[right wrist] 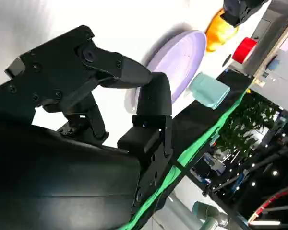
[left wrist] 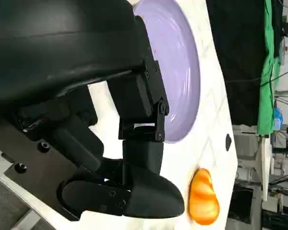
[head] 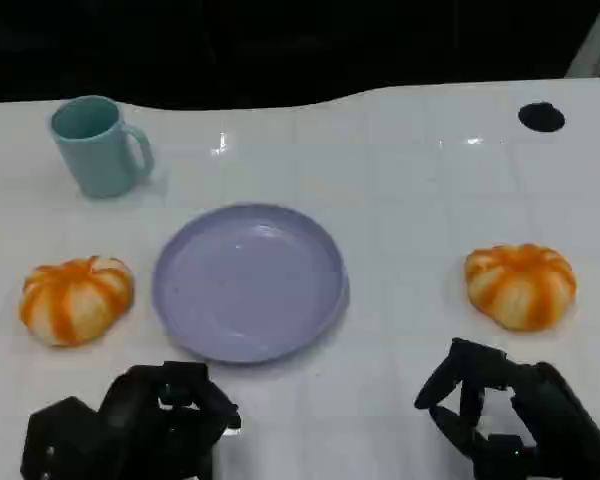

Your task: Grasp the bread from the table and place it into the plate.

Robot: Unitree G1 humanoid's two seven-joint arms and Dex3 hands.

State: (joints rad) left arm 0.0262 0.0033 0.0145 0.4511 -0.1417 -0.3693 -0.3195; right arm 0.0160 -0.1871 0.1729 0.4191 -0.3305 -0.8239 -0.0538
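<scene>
A white desk (head: 400,180) carries a lilac plate (head: 250,282) at its middle, bare of food. Two orange-striped bread rolls lie on the desk, one on each side of the plate: the left roll (head: 76,299) just beside its rim, the right roll (head: 520,285) well apart from it. A teal mug (head: 100,146) stands behind the left roll.

Both black hands sit at the near edge, neither touching anything. The left hand (head: 145,425) is below the plate's near-left rim, fingers curled in on nothing. The right hand (head: 515,415) is near the right roll, just short of it, fingers closed and empty.

By my reading, the grasp has not begun; both hands are still at rest. The next move calls for one hand to reach over its roll, most likely the right, and close around the rounded sides before lifting toward the plate.
</scene>
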